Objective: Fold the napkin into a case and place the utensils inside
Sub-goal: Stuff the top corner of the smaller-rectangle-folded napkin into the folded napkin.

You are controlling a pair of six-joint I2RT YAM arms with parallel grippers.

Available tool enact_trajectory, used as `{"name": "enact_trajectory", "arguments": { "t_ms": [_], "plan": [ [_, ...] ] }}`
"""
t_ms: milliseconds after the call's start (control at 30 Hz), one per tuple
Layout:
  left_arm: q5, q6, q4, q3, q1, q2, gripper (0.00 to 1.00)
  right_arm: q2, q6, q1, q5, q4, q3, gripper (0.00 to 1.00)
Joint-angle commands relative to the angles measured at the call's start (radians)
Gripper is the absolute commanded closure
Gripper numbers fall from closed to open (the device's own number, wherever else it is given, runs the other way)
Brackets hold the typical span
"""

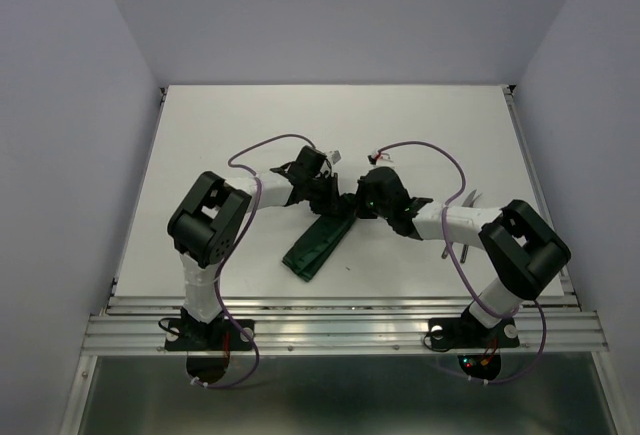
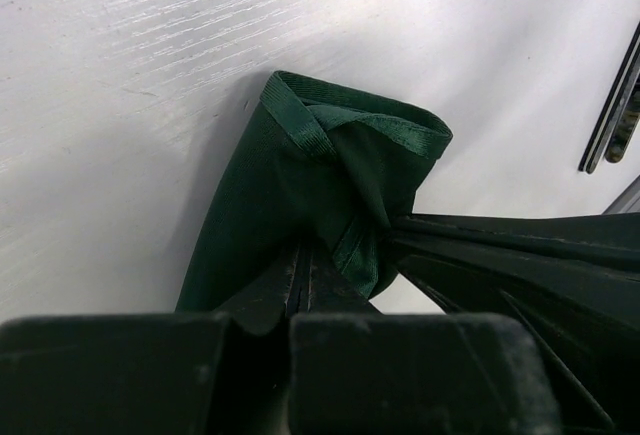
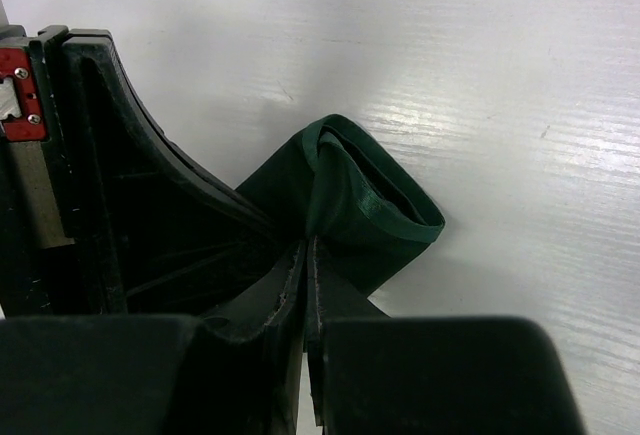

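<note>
The dark green napkin (image 1: 318, 245), folded into a long narrow case, lies slanted on the white table between the two arms. Its far end is lifted and its mouth (image 2: 350, 125) gapes open. My left gripper (image 2: 303, 255) is shut on one side of that end. My right gripper (image 3: 305, 245) is shut on the other side, and the cloth (image 3: 365, 205) bulges just beyond its tips. In the top view the two grippers meet over the case's far end, the left (image 1: 330, 200) and the right (image 1: 365, 207). The utensils (image 1: 470, 198) lie at the right, mostly hidden under the right arm; their slim bars (image 2: 612, 115) show at the edge of the left wrist view.
The table (image 1: 250, 125) is white, with walls on three sides and a metal rail (image 1: 340, 330) along the near edge. The right arm's forearm (image 1: 450, 223) passes over the utensils.
</note>
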Motion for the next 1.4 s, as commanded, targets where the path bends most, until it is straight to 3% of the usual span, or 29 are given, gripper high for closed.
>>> {"name": "enact_trajectory", "arguments": {
  "t_ms": [0, 667, 1367],
  "plan": [
    [-0.001, 0.013, 0.019, -0.003, 0.000, 0.009, 1.00, 0.009, -0.007, 0.000, -0.030, 0.039, 0.041, 0.93],
    [0.050, -0.001, 0.061, 0.040, -0.021, 0.105, 1.00, 0.036, 0.018, 0.000, -0.055, 0.056, 0.048, 0.92],
    [0.015, 0.024, -0.068, 0.043, -0.025, -0.114, 1.00, 0.153, 0.059, 0.000, -0.012, -0.017, 0.093, 0.90]
  ]
}}
